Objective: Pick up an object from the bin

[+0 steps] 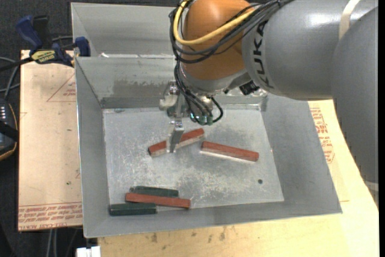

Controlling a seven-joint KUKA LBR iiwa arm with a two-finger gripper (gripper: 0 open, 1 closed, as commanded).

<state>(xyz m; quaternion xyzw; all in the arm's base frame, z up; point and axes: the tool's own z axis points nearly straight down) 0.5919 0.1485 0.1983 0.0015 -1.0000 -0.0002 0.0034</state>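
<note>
The hand (175,146) stands low in the bin (90,147), with its tip at the middle of a red-brown flat bar (161,147) that lies slantwise on the bin floor near the centre. This bar is judged to be the object of the pick. Whether the hand is open, closed or gripping the bar cannot be told, because the tip crosses the bar and hides the contact. A second red-brown bar (229,153) lies just beside the first, to its right, with the near ends close but apart. A front group of bars (157,201), red-brown and dark green, lies well apart toward the front-left corner and is not at risk. Probable faults are as follows. The bar is thin and lies flat on the metal, so a grip set too high may close over it and lift nothing. A grip set too low may press the hand against the bin floor. A hold away from the bar's middle may let the bar tilt and slip out on lifting. A sideways push may swing the bar into the second bar and shift both.
</note>
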